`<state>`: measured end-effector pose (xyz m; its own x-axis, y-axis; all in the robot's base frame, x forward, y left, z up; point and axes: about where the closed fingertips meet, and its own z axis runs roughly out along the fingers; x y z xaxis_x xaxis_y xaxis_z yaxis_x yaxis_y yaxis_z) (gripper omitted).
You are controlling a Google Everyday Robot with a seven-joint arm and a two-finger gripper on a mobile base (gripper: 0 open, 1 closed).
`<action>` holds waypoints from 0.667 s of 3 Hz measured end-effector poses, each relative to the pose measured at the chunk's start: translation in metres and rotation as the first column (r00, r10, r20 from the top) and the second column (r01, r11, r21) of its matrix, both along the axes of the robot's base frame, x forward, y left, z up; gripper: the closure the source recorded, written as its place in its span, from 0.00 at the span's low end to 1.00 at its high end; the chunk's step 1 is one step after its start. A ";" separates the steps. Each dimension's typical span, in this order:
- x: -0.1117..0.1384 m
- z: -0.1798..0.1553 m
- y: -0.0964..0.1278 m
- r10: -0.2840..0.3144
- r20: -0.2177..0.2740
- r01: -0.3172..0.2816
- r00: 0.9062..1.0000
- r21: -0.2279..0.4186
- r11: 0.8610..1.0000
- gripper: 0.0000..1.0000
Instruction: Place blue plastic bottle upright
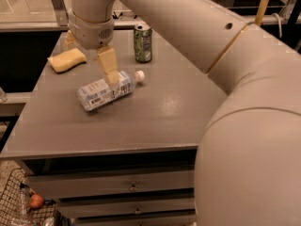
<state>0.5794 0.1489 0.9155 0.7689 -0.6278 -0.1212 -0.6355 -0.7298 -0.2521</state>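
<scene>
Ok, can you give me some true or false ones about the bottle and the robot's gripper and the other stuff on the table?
The blue plastic bottle stands upright. False: it lies on its side on the table.
The green can stands upright. True.
The gripper is over the can. False: it is above the bottle's middle.
The bottle's white cap is on. True.
</scene>
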 end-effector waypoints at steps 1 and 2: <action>0.016 -0.019 -0.002 -0.018 -0.020 0.017 1.000 -0.019 1.000 0.00; 0.032 -0.043 -0.012 -0.041 -0.049 0.038 0.998 -0.044 0.998 0.00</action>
<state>0.6115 0.1373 0.8728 0.7370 -0.6630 -0.1312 -0.6751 -0.7134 -0.1878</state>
